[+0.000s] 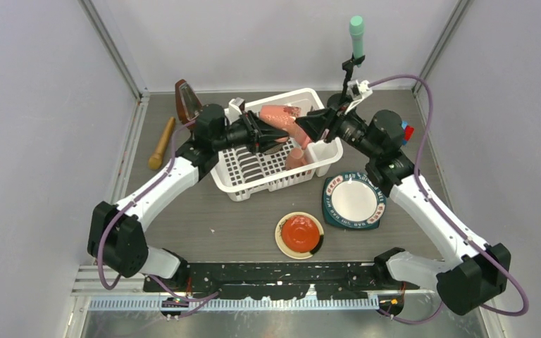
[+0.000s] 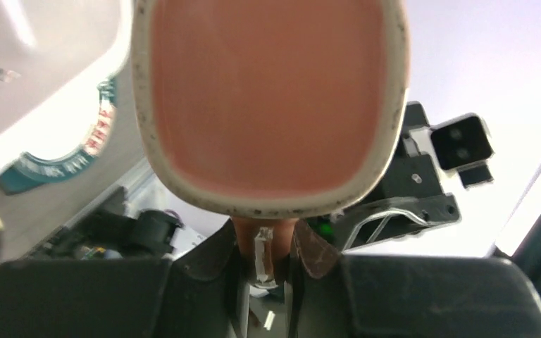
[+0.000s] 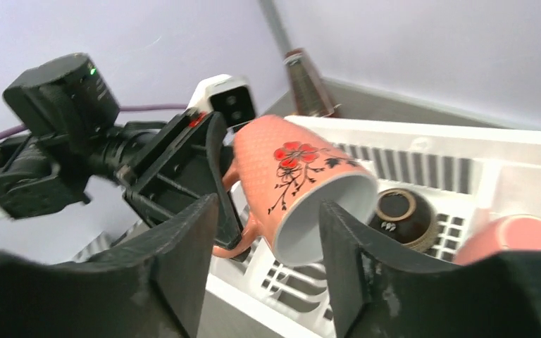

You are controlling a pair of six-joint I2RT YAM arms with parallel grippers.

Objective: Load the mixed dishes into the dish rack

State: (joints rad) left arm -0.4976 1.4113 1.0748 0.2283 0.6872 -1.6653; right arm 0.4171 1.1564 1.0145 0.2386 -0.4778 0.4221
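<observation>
My left gripper (image 1: 257, 132) is shut on the handle (image 2: 264, 236) of a pink mug (image 1: 280, 115) and holds it tilted above the white dish rack (image 1: 253, 182). The mug's base fills the left wrist view (image 2: 268, 105). My right gripper (image 1: 318, 127) is open and empty; in its wrist view (image 3: 268, 246) the flowered mug (image 3: 296, 179) shows beyond the fingers. A second pink mug (image 1: 297, 156) and the brown bowl (image 3: 401, 215), upside down, lie in the rack (image 3: 465, 141). The teal-rimmed plate (image 1: 353, 201) and the cream plate with red centre (image 1: 299, 234) lie on the table.
A wooden stick (image 1: 160, 143) lies left of the rack. A dark brown upright object (image 1: 187, 100) stands at the rack's back left. Coloured blocks (image 1: 407, 132) sit behind my right arm. A green-capped post (image 1: 356, 32) stands at the back.
</observation>
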